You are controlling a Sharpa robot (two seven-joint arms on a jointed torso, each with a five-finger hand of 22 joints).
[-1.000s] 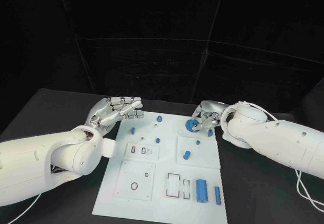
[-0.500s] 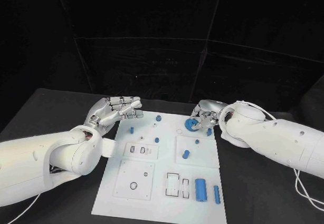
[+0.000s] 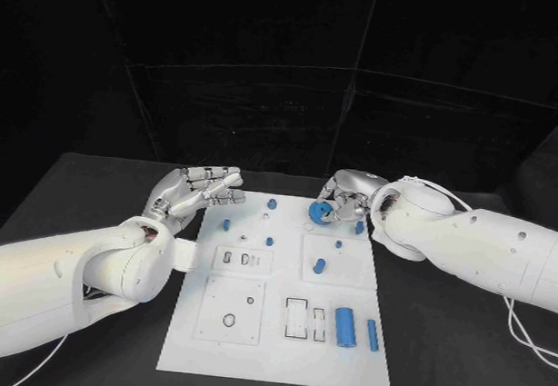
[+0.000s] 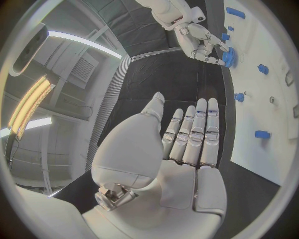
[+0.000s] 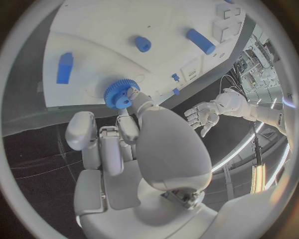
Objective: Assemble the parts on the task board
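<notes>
Right hand [image 3: 343,201] pinches one blue gear [image 3: 318,212] at the far edge of the white task board [image 3: 278,357], its fingers curled around the toothed rim; whether the gear touches the board I cannot tell. Left hand [image 3: 198,192] holds nothing; it hovers beside the far left corner of the board, above the black tabletop [image 3: 68,202], with fingers straight, close together and pointing to the right. On the board I count two long blue cylinders [image 3: 347,327] side by side near the right edge, one oblong blue piece [image 3: 319,268] in the middle, and several small blue pegs [image 3: 268,241] standing towards the far end.
</notes>
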